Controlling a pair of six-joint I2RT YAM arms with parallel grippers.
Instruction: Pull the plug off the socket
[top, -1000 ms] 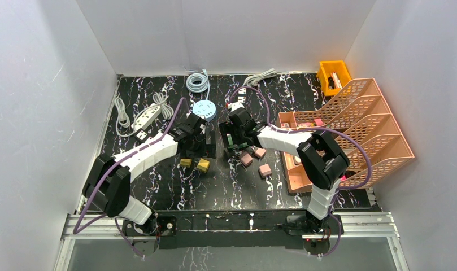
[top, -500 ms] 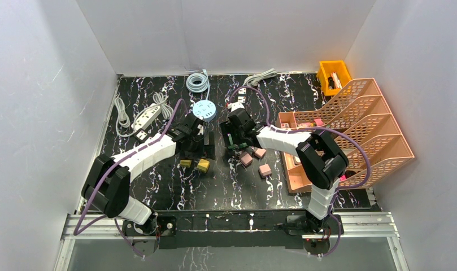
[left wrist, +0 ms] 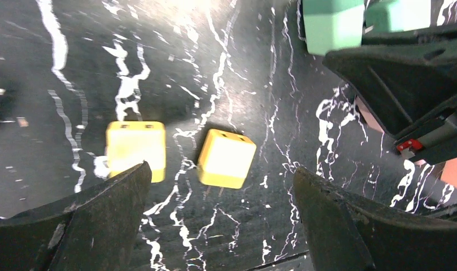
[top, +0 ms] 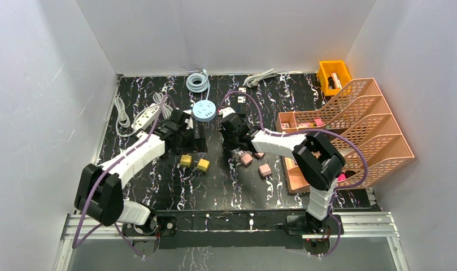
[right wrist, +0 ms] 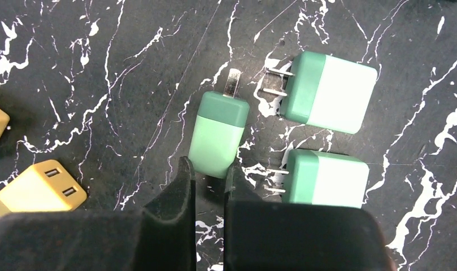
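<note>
At the far left of the top view, a white power strip (top: 147, 116) lies at ten o'clock from the left gripper (left wrist: 221, 169). That gripper's jaws are spread wide over two loose yellow plugs (left wrist: 226, 158). At twelve o'clock, between the arms, sits a round blue socket (top: 204, 110). Whether a plug is seated in it or in the strip is too small to tell.

The right gripper (right wrist: 209, 165) has its fingers closed on a narrow green plug. Their tips sit at the six o'clock end of the plug (right wrist: 219, 135), which has its prongs bare. Two more green plugs (right wrist: 327, 93) lie at three o'clock of it.

A seated plug would likely be light, hard and smooth, held only by prong friction. The best hold is probably a pinch on its flat sides and a straight pull, while the other arm pins the light socket.
</note>
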